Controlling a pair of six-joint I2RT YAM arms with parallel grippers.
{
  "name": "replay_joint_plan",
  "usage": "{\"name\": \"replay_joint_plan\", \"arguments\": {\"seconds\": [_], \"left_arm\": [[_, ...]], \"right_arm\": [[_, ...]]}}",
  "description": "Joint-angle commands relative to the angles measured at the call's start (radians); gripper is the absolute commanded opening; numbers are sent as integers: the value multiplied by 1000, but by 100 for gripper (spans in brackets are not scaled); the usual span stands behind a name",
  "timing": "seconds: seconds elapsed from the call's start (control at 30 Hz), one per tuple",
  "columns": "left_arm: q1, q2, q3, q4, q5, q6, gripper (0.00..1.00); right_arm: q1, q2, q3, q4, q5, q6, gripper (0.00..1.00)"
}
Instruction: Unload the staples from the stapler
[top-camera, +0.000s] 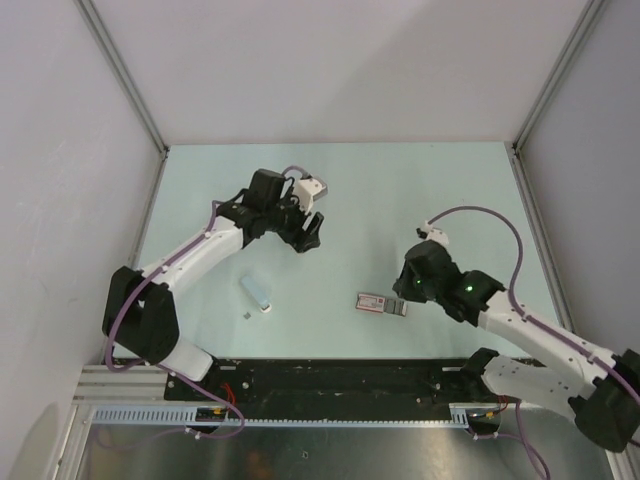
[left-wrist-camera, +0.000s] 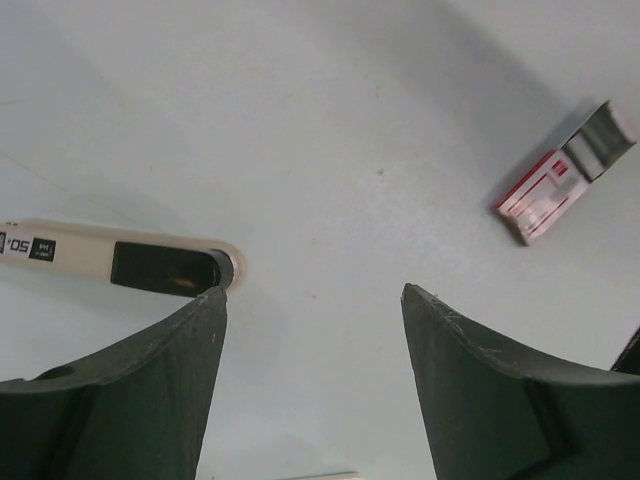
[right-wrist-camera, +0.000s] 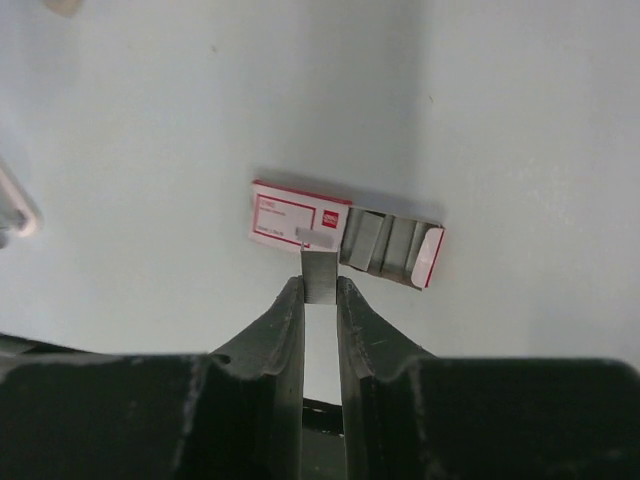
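The white stapler lies on the table left of centre. In the left wrist view it lies closed, with a dark end part showing. My left gripper is open and empty, above the table and beyond the stapler. My right gripper is shut on a short grey strip of staples. It holds the strip just above the red-and-white box.
The red-and-white box lies near the table's centre; its open grey end holds more grey strips. It also shows in the left wrist view. A tiny grey bit lies in front of the stapler.
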Motion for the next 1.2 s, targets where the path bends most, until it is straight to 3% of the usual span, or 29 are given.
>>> {"name": "replay_joint_plan", "arguments": {"seconds": [0.0, 0.3, 1.17], "left_arm": [[-28, -75, -20, -28, -83, 152, 75], [-55, -75, -45, -36, -78, 142, 73], [-96, -84, -46, -42, -90, 150, 71]], "right_arm": [[130, 87, -6, -31, 245, 158, 4], [241, 246, -26, -38, 332, 292, 7], [212, 289, -88, 21, 299, 287, 10]]}}
